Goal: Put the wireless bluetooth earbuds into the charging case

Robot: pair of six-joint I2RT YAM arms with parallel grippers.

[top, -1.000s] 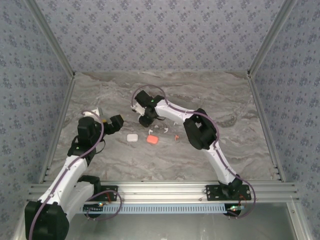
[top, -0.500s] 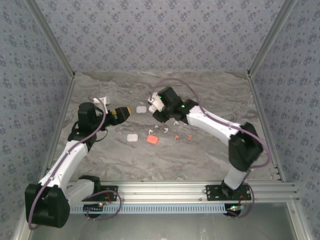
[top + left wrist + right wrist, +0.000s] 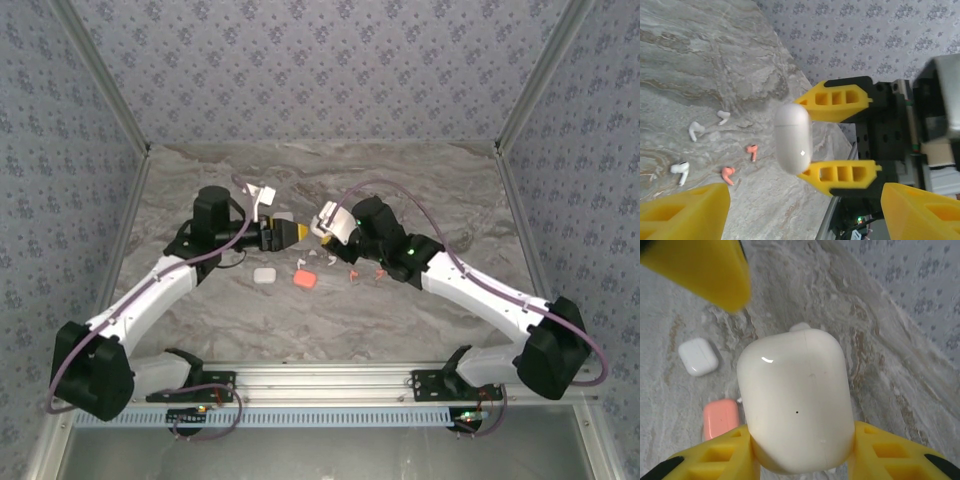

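My right gripper point(image 3: 800, 442) is shut on a white charging case point(image 3: 796, 402), held closed and lifted off the table. In the top view the right gripper point(image 3: 326, 222) holds it at mid-table, and my left gripper point(image 3: 292, 231) points at it from the left, close by. The left wrist view shows the case point(image 3: 793, 137) edge-on between the right arm's yellow fingers point(image 3: 837, 99), ahead of my own left gripper point(image 3: 805, 196), whose jaws stand wide open with nothing between them. White earbuds point(image 3: 696, 130) and coral earbuds point(image 3: 728, 174) lie loose on the marble below.
A second white case point(image 3: 265, 274) and a coral case point(image 3: 306, 280) lie on the table in front of the grippers, and show again as white point(image 3: 699, 356) and coral point(image 3: 720, 417). Patterned walls close in the table on three sides.
The left gripper has swung right to the table's middle, up to the held case. The right arm has stretched out to the right, carrying the case a little right.
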